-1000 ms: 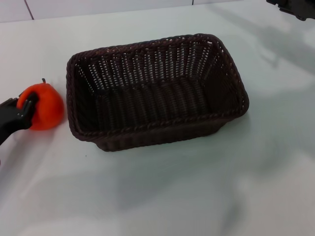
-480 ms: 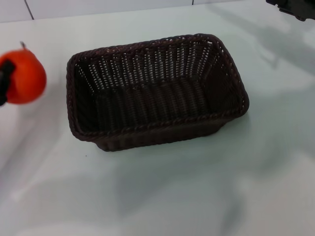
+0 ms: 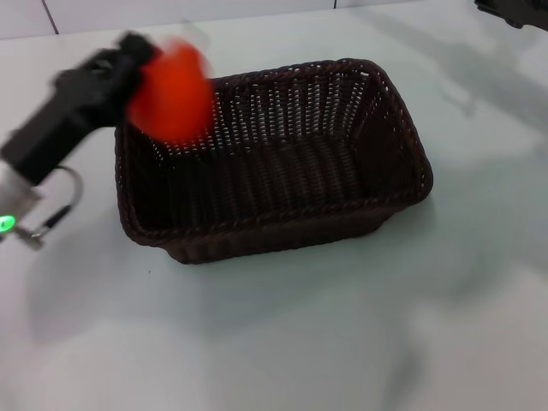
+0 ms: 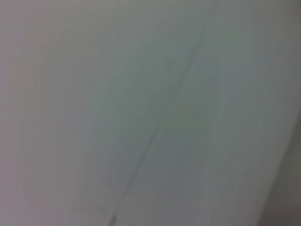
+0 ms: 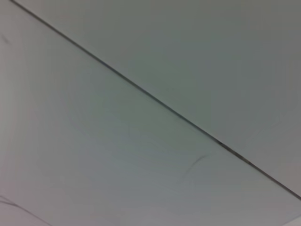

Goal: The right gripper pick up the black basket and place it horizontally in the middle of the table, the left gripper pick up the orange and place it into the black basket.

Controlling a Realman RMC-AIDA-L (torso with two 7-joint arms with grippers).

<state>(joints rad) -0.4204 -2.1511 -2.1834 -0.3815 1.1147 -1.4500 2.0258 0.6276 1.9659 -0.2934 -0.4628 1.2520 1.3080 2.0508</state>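
Gripped tight in the black two-fingered left gripper [image 3: 141, 73], the small bright orange [image 3: 171, 90] is held above the big dark woven basket [image 3: 274, 158]'s far left corner; the right gripper [image 3: 514, 10] is parked at the white table [image 3: 342, 342]'s far right corner, fingers hidden

orange [image 3: 174, 92] above black basket [image 3: 274, 163] corner

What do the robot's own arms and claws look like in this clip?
The left claw is black on a boxy black arm; near the wrist sit a silver section with a green light and a looped grey cable. Of the right claw only a black piece shows at the head view's far right corner.
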